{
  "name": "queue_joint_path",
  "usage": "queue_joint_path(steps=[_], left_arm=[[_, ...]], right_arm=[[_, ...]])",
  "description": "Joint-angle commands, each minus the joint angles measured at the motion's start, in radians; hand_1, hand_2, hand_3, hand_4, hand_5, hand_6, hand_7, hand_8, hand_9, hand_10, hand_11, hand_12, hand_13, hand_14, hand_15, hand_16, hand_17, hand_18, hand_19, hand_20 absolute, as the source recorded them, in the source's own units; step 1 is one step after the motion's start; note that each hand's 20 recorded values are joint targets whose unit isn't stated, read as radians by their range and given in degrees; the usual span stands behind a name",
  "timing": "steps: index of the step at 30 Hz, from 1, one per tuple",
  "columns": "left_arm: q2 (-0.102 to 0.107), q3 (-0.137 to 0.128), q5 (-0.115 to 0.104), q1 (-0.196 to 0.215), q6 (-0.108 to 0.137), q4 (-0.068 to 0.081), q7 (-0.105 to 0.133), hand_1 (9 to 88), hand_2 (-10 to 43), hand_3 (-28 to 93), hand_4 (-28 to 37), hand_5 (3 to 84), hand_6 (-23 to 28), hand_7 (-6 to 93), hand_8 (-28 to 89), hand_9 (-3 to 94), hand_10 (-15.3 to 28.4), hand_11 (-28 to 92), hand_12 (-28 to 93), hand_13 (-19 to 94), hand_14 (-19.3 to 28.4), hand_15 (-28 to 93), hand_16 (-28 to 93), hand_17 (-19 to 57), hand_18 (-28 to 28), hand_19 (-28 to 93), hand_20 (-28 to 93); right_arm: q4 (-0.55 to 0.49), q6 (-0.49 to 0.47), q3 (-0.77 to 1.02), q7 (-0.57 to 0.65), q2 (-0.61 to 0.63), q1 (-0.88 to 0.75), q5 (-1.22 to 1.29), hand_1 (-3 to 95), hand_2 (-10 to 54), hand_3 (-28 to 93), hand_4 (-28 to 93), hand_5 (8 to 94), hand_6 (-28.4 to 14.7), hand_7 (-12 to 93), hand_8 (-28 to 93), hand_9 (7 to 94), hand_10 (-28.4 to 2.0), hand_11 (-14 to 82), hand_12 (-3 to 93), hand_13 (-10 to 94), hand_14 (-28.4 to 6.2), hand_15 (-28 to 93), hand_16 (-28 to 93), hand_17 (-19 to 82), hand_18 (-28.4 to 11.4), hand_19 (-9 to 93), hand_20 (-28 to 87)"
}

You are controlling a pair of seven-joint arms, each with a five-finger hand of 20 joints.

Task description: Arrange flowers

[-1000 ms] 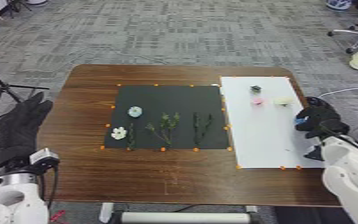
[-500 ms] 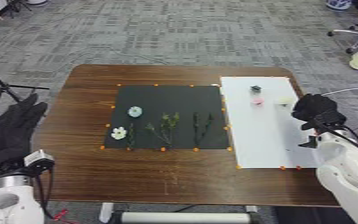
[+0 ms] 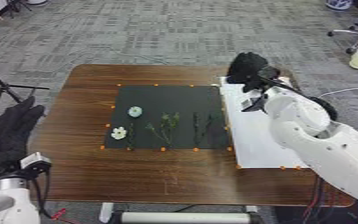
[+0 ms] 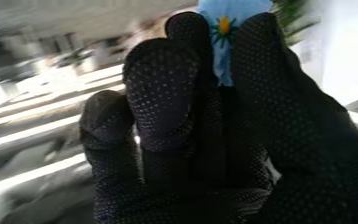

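Trouble is, our right hand (image 4: 278,90) pinches the blue flower (image 4: 243,6) just at finger and thumb tips, so we could drop it

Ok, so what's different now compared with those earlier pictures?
The right hand has swung forward and left, from the outer edge of the white sheet to its far end, a blue flower pinched between fingers and thumb. The left hand has drifted slightly left. The white flower, pale round flower and stems on the dark mat stayed put.
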Motion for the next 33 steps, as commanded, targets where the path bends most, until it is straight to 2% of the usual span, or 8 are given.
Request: queue_joint_path(steps=[1,5,8,11,14,17,21,33], left_arm=[[0.017,0.019,0.004,-0.026,0.013,-0.001,-0.020,23.2,10.2,68,-28.3,48.8,5.4,9.8,-7,50.4,15.4,20,8,39,15.7,14,-3,11.6,10.0,8,18],[0.022,0.025,0.003,-0.038,0.016,0.004,-0.028,23.2,10.3,68,-28.3,48.8,5.4,9.8,-7,50.4,15.4,20,8,39,15.7,14,-3,11.6,10.0,8,18],[0.019,0.025,0.004,-0.035,0.015,0.001,-0.024,23.3,10.3,68,-28.3,48.9,5.4,9.8,-7,50.4,15.4,20,8,39,15.7,14,-3,11.6,10.0,8,18],[0.023,0.034,0.004,-0.047,0.018,0.005,-0.021,23.2,10.3,68,-28.3,48.9,5.4,9.8,-7,50.5,15.4,20,8,39,15.7,14,-3,11.6,10.0,8,18],[0.019,0.032,0.002,-0.039,0.004,0.002,-0.018,23.2,10.3,68,-28.3,48.9,5.4,9.8,-7,50.5,15.5,20,8,39,15.7,14,-3,11.6,9.9,7,18],[0.017,0.037,0.002,-0.042,-0.004,0.007,-0.017,23.1,10.3,68,-28.3,49.0,5.5,9.9,-7,50.5,15.5,20,8,39,15.7,14,-3,11.6,9.9,7,18],[0.014,0.042,0.002,-0.051,-0.008,0.012,-0.016,23.1,10.3,68,-28.3,48.9,5.4,9.9,-7,50.5,15.5,20,8,39,15.7,14,-3,11.6,9.9,7,18],[0.005,0.051,0.001,-0.058,-0.022,0.017,-0.014,23.0,10.3,68,-28.3,48.9,5.5,9.7,-7,50.6,15.6,20,8,39,15.7,14,-3,11.5,9.9,8,18]], right_arm=[[-0.016,-0.077,-0.170,-0.065,-0.192,0.135,0.046,59.3,-9.5,58,-17,79.3,1.1,18,5,84.5,-11.6,7.7,26.7,81,-6.9,53,33,43,-21.0,81,57],[0.043,-0.097,-0.243,-0.088,-0.263,0.179,0.026,59.3,-9.5,58,-17,79.4,1.2,17,4,84.3,-11.3,7.3,26.2,81,-6.8,53,33,43,-21.0,81,57],[0.077,-0.136,-0.290,-0.104,-0.312,0.210,0.008,59.3,-9.5,58,-17,79.5,1.5,17,4,84.0,-10.8,6.7,25.7,81,-6.8,53,33,43,-21.0,81,57],[0.124,-0.176,-0.304,-0.135,-0.367,0.221,-0.039,59.3,-9.5,58,-17,79.4,1.5,17,4,84.0,-10.7,6.4,25.2,81,-6.7,53,33,43,-20.9,81,57],[0.158,-0.206,-0.314,-0.148,-0.411,0.219,-0.090,59.2,-9.5,58,-17,79.3,1.7,17,4,83.7,-10.4,6.1,25.0,81,-6.8,52,34,43,-20.8,81,57],[0.198,-0.226,-0.297,-0.166,-0.448,0.203,-0.123,59.0,-9.5,58,-17,79.3,1.8,17,4,83.6,-10.3,6.1,24.7,81,-6.8,52,34,43,-20.8,81,57],[0.234,-0.226,-0.281,-0.165,-0.476,0.181,-0.154,58.9,-9.5,58,-17,79.1,1.9,17,4,83.5,-10.2,6.2,24.2,81,-6.8,52,34,43,-20.7,81,57],[0.325,-0.249,-0.227,-0.159,-0.496,0.132,-0.260,58.6,-9.5,58,-18,78.5,2.4,18,3,82.9,-9.7,5.9,23.4,81,-6.7,52,34,43,-20.6,80,57]])
